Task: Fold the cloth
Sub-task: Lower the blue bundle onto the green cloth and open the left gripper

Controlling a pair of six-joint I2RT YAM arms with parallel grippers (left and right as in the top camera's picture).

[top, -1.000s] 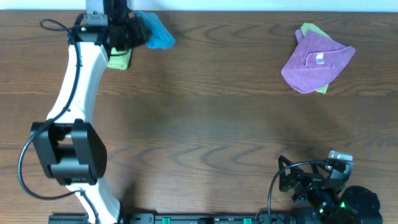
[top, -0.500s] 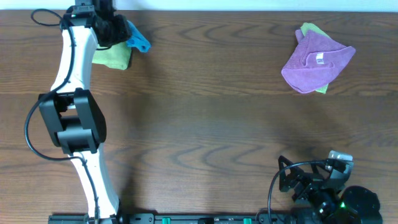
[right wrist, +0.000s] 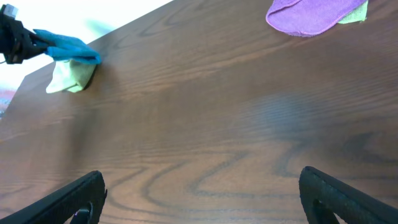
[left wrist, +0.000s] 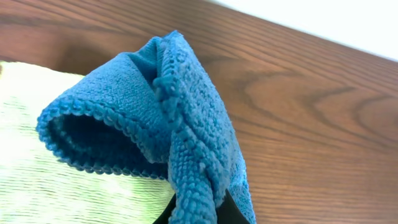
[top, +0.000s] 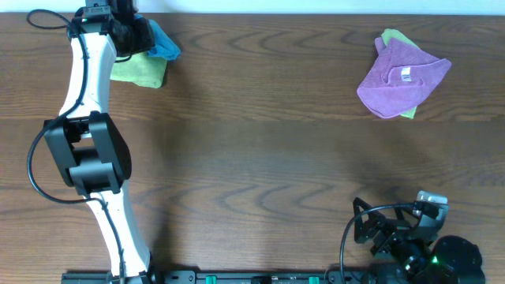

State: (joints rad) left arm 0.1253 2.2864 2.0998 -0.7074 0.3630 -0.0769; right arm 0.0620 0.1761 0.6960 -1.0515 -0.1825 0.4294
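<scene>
Count: four cloths, two arms, one table [top: 260, 158].
- One blue cloth [top: 163, 45].
- One purple cloth [top: 398, 83].
- Two light green cloths: one far left [top: 139, 71], and one under the purple cloth [top: 390, 37], showing only at two edges.

Blue cloth: at the table's far left corner, over the upper right corner of the far-left green cloth. From the left wrist it is bunched into a loose roll with an open loop at the left. The pile is nubbly terry and a stitched hem runs down the middle in a twisted ridge. Colour is a strong, even blue. Whether it touches the green cloth below I cannot tell.

Left gripper [top: 134, 33]: clamped on the blue cloth's gathered end, with dark finger tips just showing under the fabric in the wrist view.

Right gripper [right wrist: 202, 186]: at the near right edge, fingers [right wrist: 74, 199] spread wide, nothing between them, well apart from every cloth.

Labels: a small white tag [top: 405, 75] on the purple cloth, any print too small to read.
</scene>
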